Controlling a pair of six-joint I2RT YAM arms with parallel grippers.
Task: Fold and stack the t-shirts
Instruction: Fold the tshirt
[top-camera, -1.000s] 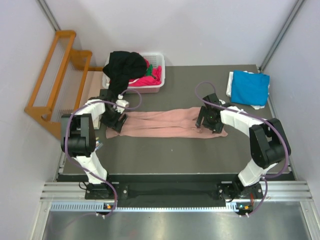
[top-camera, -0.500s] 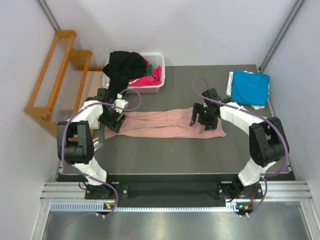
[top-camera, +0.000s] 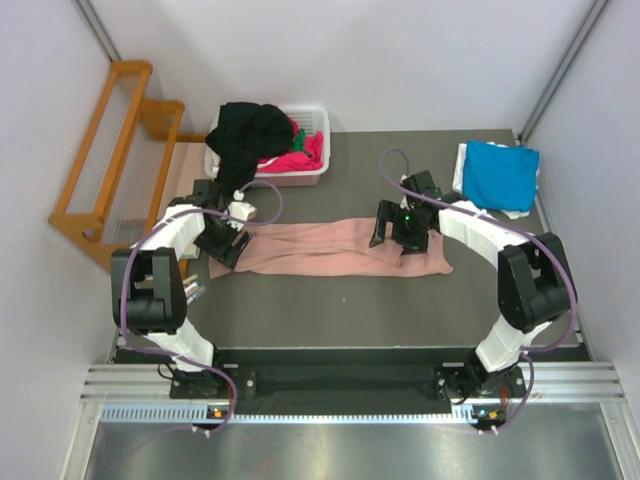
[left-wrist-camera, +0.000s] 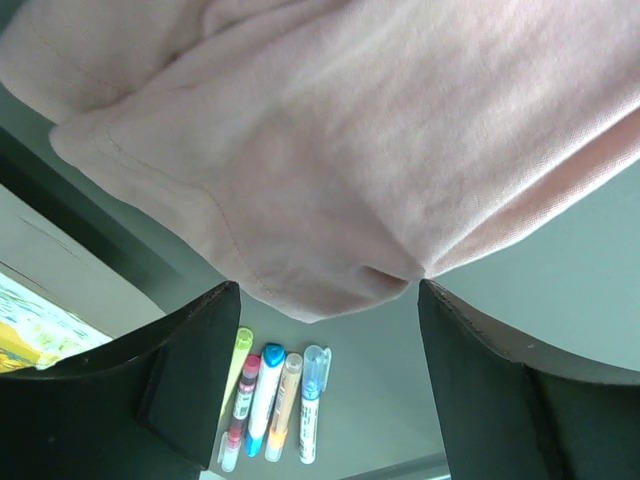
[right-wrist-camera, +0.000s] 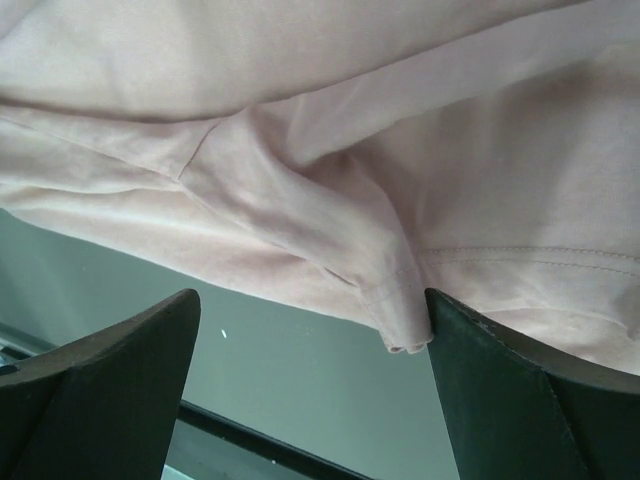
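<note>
**Ungripped, the salmon-pink t-shirt (top-camera: 330, 250) lay flat**

It stretched in a long band just in front of the white basket (top-camera: 318, 118). The left gripper (top-camera: 222, 245) stood spread at its basket-side end, the hem unpinched. The right gripper (top-camera: 395, 235), also spread, held nothing at the other end.

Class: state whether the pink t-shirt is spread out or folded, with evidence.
Partly folded: the pink t-shirt lies as a long narrow band on the table, layers overlapping in the right wrist view.

Pink t-shirt (left-wrist-camera: 350, 150) lies beneath the wide-spread pincer (left-wrist-camera: 325, 300) — markers (left-wrist-camera: 270, 400) below.
</note>
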